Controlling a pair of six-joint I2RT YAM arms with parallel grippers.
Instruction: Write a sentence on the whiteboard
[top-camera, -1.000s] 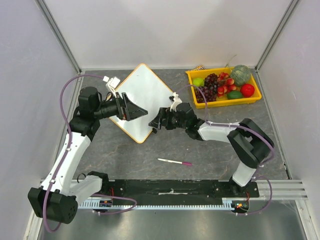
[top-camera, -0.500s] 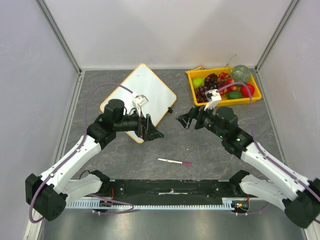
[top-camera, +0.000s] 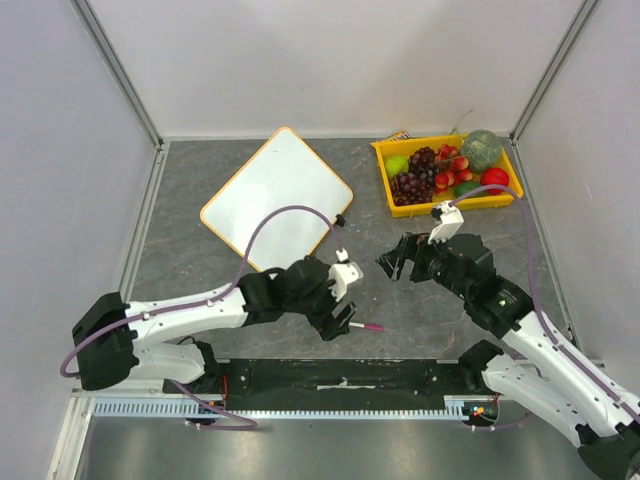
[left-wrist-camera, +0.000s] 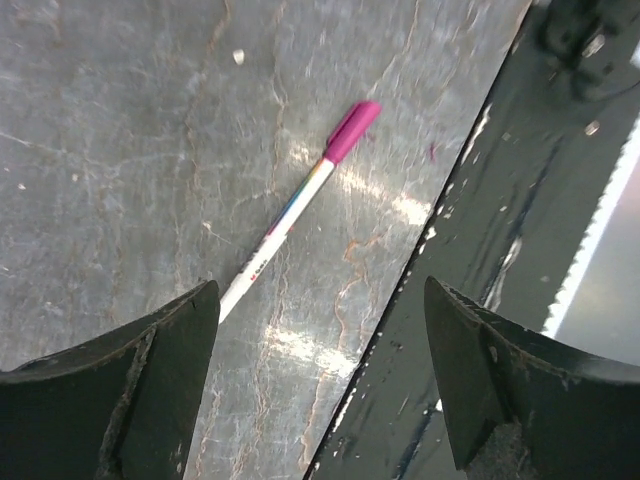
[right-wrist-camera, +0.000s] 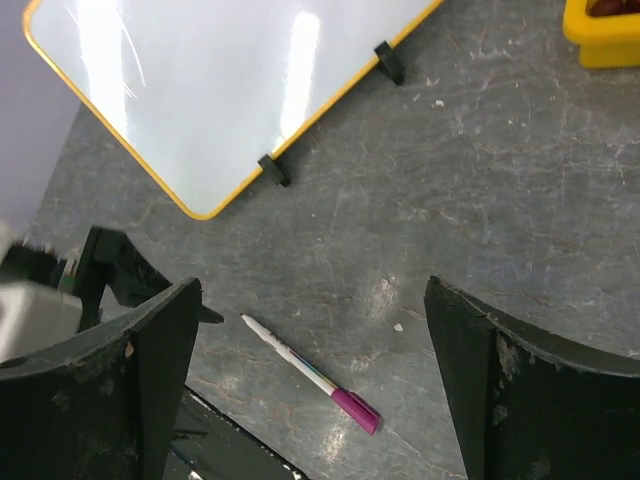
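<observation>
The whiteboard (top-camera: 278, 198) lies flat at the back left, white with an orange rim and two black clips; its face is blank and no sentence shows on it. It also shows in the right wrist view (right-wrist-camera: 230, 90). A white marker with a magenta cap (top-camera: 366, 326) lies near the table's front edge, seen too in the left wrist view (left-wrist-camera: 290, 215) and the right wrist view (right-wrist-camera: 310, 375). My left gripper (top-camera: 338, 322) is open and empty, low over the marker's white end (left-wrist-camera: 320, 290). My right gripper (top-camera: 396, 262) is open and empty, above the table right of the board (right-wrist-camera: 310, 285).
A yellow tray (top-camera: 384, 151) with grapes, apples and other fruit stands at the back right. The black base rail (top-camera: 340, 375) runs along the front edge just in front of the marker. Grey walls close in left, right and back.
My left arm has swung from the whiteboard's near edge down to the front, over the marker. My right arm has drawn back from the board toward the right.
</observation>
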